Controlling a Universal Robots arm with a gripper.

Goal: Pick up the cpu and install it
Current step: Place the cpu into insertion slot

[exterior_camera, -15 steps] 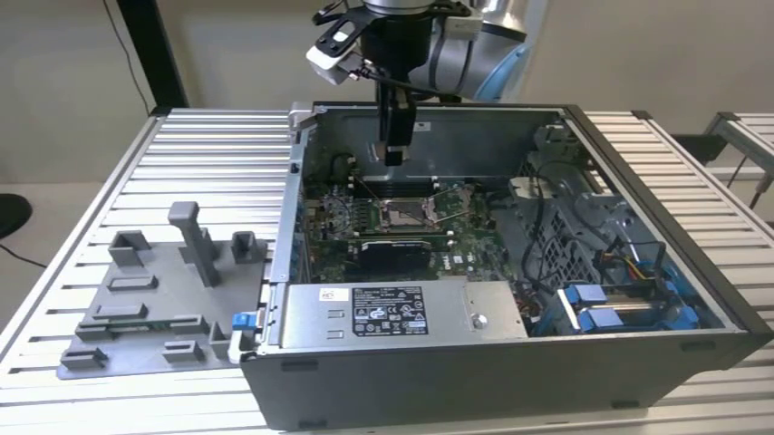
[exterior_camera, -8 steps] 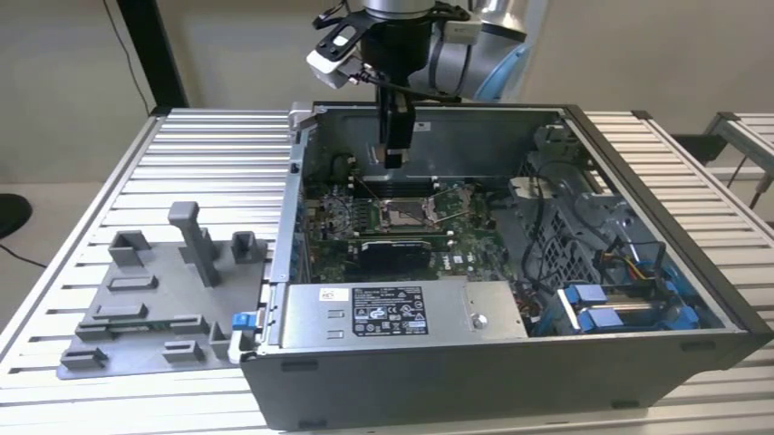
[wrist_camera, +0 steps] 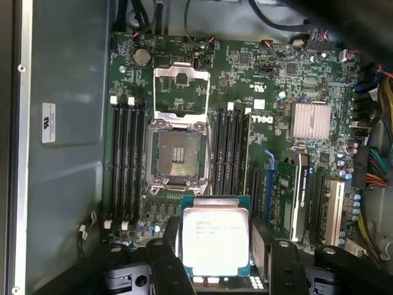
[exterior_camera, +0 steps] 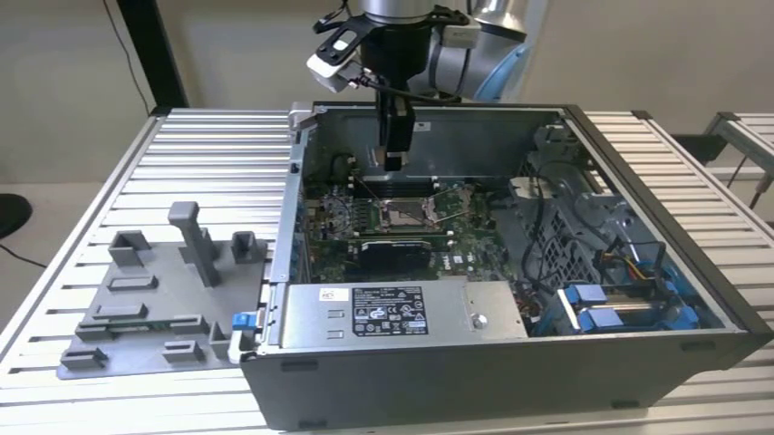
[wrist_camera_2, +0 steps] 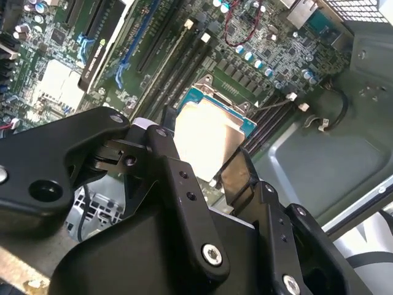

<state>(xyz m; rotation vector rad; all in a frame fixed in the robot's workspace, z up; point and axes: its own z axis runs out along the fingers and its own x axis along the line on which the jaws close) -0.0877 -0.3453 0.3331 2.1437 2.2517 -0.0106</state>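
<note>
Cpu point(wrist_camera: 215, 239) in claw point(wrist_camera: 218, 261) — open socket point(wrist_camera: 176, 155) in first wrist view

The gripper point(wrist_camera_2: 204, 157) holds the cpu point(wrist_camera_2: 212, 130) — above the motherboard point(wrist_camera_2: 258, 43).

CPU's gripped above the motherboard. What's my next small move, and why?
Probably slide the gripper until the cpu it grips sits squarely over the open socket, before lowering: in the first wrist view the cpu appears offset from the socket, whose frame stands open.

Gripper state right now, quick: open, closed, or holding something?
The gripper is closed, holding the cpu over the motherboard.
</note>
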